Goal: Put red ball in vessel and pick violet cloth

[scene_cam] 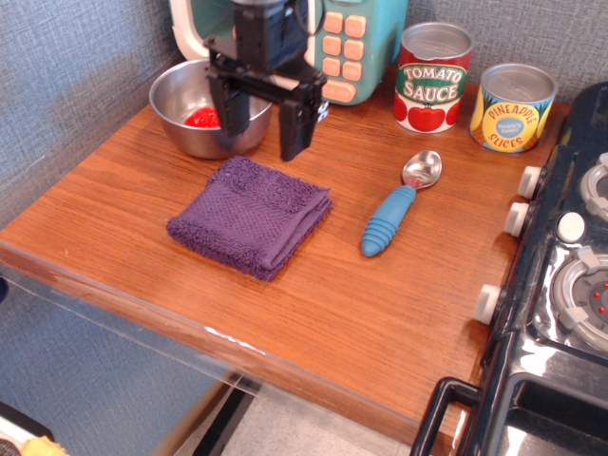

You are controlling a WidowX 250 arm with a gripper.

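Note:
The red ball (200, 117) lies inside the steel bowl (180, 95) at the back left of the wooden counter. The violet cloth (251, 215) lies folded on the counter in front of the bowl. My black gripper (263, 129) is open and empty, fingers pointing down, hovering above the far edge of the cloth and just in front of the bowl's right side. It partly hides the bowl.
A toy microwave (351, 43) stands behind the gripper. A tomato sauce can (432, 78) and a pineapple slices can (512, 107) stand at the back right. A blue-handled scoop (397, 209) lies right of the cloth. A stove (560, 275) borders the right edge.

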